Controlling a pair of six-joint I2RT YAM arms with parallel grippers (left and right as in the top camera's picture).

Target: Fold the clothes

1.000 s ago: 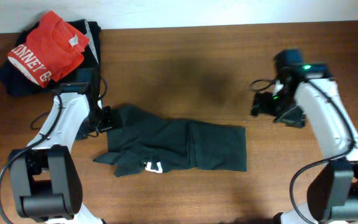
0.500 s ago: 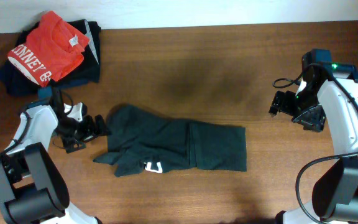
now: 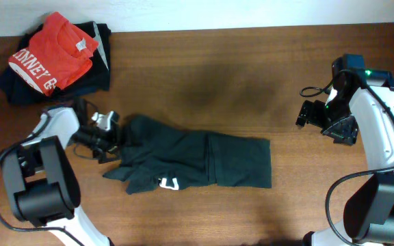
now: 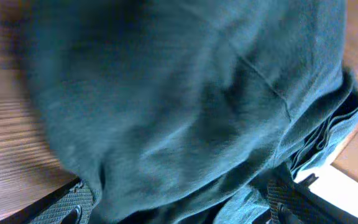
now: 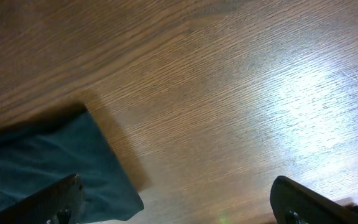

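- The T-shirt (image 3: 204, 160) sat in the lower middle of the overhead frame, on the surface (image 3: 224, 75), already folded down into a long band running left to right.
- The right half of that band looked decent: flat, with squarish edges. The left end was a lumpy mess, with a scrap of white (image 3: 168, 182) poking out at the bottom edge.
- Your left hand (image 3: 113, 134) was right at that lumpy left end. In the left wrist view its fingers (image 4: 73, 205) stood wide apart with dark cloth bulging between them. So it was spread around the fabric, and I couldn't see any pinch on it.
- Your right hand (image 3: 305, 115) hung well off at the right of the frame, clear of the shirt, wide open and carrying nothing. Its own camera only caught a corner of the shirt at lower left.
- My read: maybe halfway. The lengthwise fold looked done, but the left end needed tidying. The band also needed at least one more fold across before it could match the pile (image 3: 53, 58) in the upper left.
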